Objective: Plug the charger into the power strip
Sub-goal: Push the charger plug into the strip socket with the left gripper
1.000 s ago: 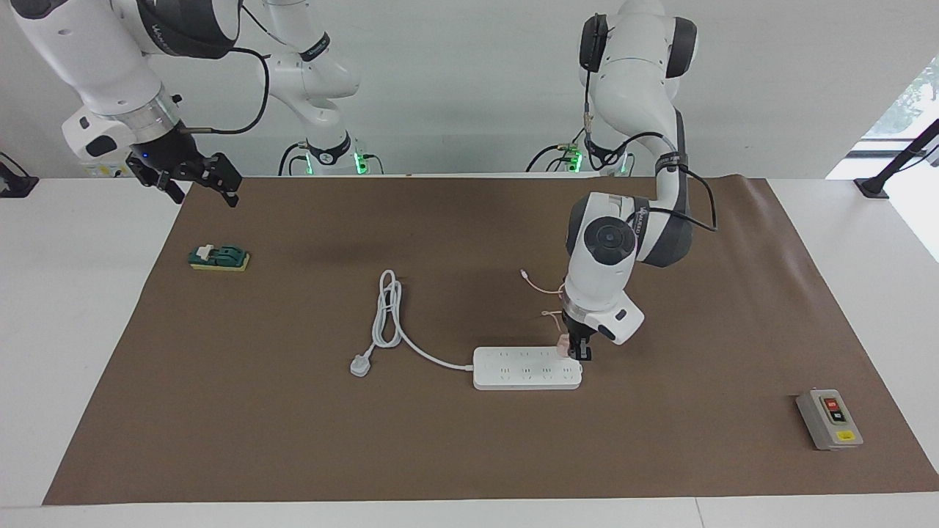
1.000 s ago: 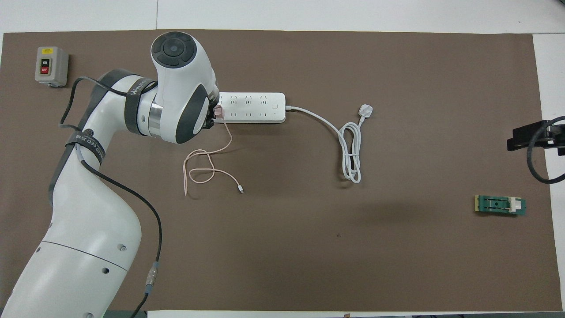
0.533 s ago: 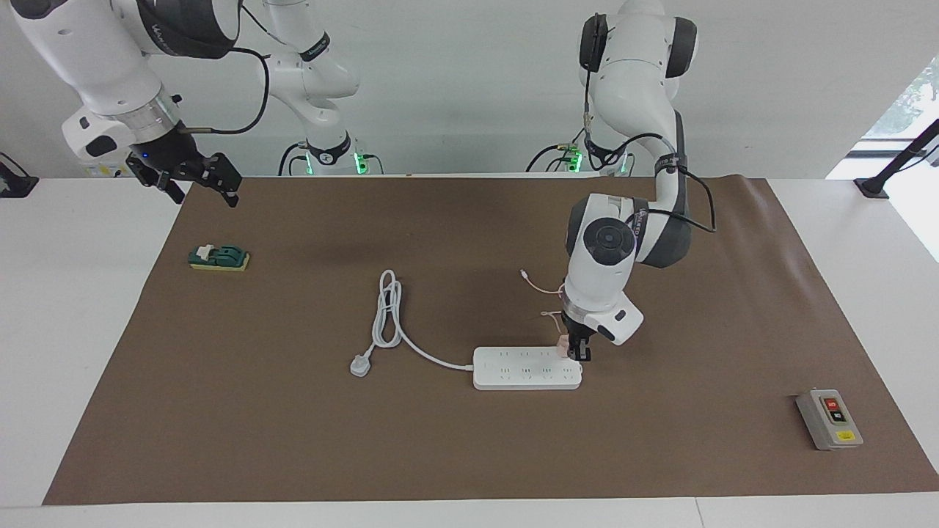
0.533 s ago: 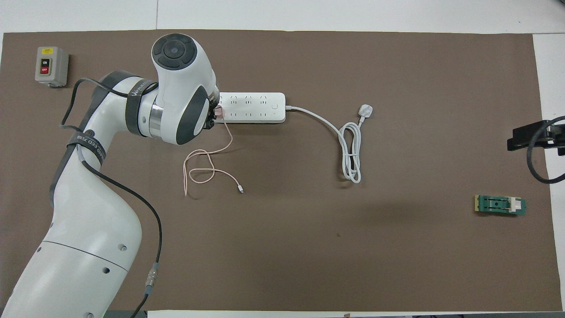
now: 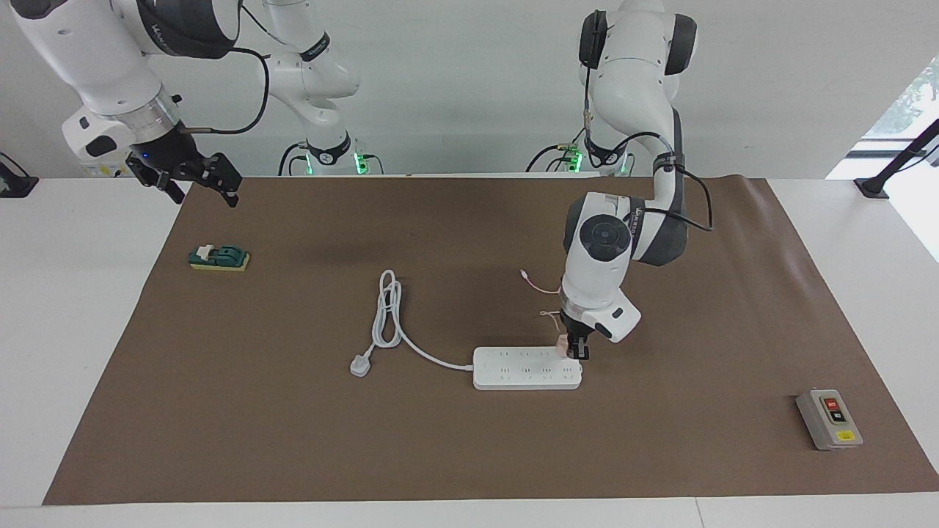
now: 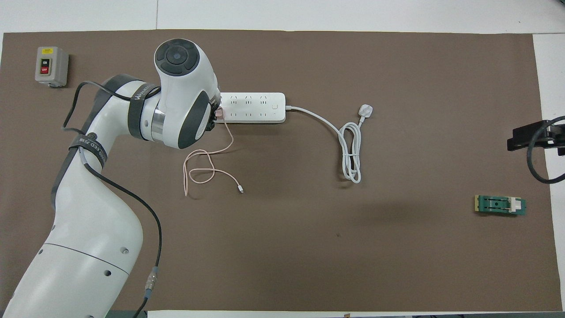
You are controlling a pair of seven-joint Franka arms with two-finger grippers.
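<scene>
The white power strip (image 5: 527, 368) lies flat on the brown mat, and it also shows in the overhead view (image 6: 251, 107). My left gripper (image 5: 578, 351) points down at the strip's end toward the left arm's side. It is shut on the small pink charger (image 5: 563, 344), which sits on the strip's last sockets. In the overhead view the charger (image 6: 219, 114) peeks out beside the wrist. Its thin pink cable (image 6: 207, 163) loops on the mat nearer to the robots. My right gripper (image 5: 192, 178) waits high over the middle of the mat's edge at the right arm's end.
The strip's thick white cord (image 6: 348, 150) coils toward the right arm's end and ends in a three-pin plug (image 6: 366, 110). A grey switch box (image 6: 51, 66) sits at the left arm's end. A small green block (image 6: 500, 205) lies near the right gripper's edge of the mat.
The left arm's wrist has shifted and tilted slightly over the strip's end. The charger, strip and right arm stay where they were.
</scene>
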